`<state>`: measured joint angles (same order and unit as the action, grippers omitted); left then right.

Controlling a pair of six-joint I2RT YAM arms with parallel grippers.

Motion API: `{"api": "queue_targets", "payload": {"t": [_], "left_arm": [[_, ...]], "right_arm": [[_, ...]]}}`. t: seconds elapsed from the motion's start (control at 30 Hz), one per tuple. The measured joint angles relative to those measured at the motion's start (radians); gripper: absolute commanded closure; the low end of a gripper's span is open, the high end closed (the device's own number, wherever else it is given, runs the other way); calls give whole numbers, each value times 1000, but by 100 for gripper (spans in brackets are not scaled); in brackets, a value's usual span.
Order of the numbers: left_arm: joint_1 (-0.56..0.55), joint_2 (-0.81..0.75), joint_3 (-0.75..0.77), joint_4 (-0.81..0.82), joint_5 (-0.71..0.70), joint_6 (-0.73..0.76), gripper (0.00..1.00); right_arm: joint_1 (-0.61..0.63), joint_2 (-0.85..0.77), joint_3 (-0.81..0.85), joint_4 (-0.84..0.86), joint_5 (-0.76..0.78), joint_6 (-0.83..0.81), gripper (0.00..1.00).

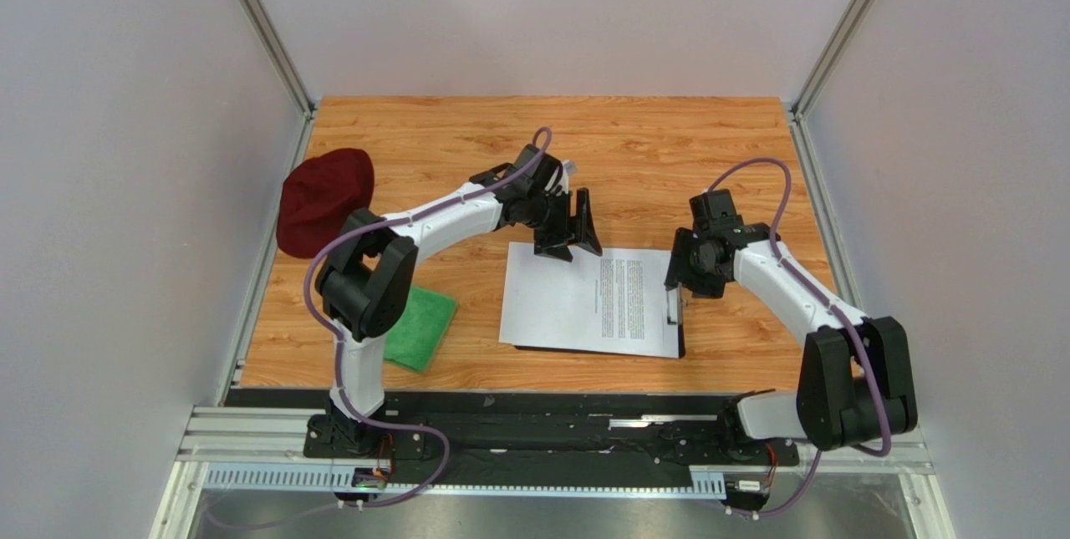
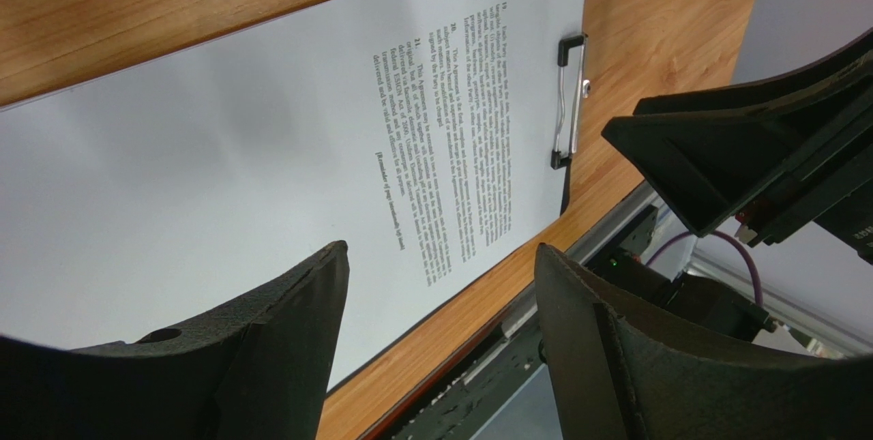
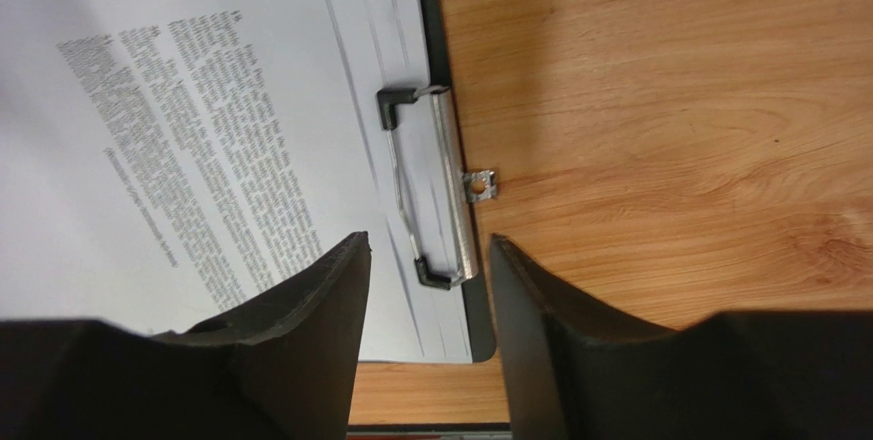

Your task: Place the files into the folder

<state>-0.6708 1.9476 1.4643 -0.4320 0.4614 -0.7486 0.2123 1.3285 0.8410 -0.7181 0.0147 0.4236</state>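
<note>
Table (image 1: 703, 151) carries one black folder (image 3: 482, 327) at centre-right, with white files (image 1: 565, 301) stacked on it under one metal clip (image 3: 435, 189); there are perhaps three sheets, the edges unclear. One red hat (image 1: 320, 198) lies far left and one green cloth (image 1: 421, 329) near left. The two grippers, left (image 2: 441, 256) and right (image 3: 428, 240), hover spread and empty.

My overhead view is bright and even, lit from above, with only soft short shadows on the table (image 1: 653, 138). In the 2 wrist views the light is dimmer: a broad grey shadow lies across the files (image 2: 205, 174), the left gripper (image 2: 441, 348) looms dark and slightly blurred, and the metal clip (image 3: 451, 184) shows mild glare.
</note>
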Motion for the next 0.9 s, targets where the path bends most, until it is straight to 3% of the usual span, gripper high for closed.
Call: {"api": "queue_targets", "payload": {"t": [0.1,0.27,0.7,0.9], "left_arm": [[-10,42,4,23,9,-19,26],[-17,74,4,44,8,-46,27],[-17,75,3,71,-10,-54,27],[-17,75,3,71,-10,-53,27]], "right_arm": [[0,79,19,-2,41,-7,59],[3,167,23,3,47,-28,55],[42,174,23,27,55,-58,52],[52,126,24,29,54,-60,58]]}}
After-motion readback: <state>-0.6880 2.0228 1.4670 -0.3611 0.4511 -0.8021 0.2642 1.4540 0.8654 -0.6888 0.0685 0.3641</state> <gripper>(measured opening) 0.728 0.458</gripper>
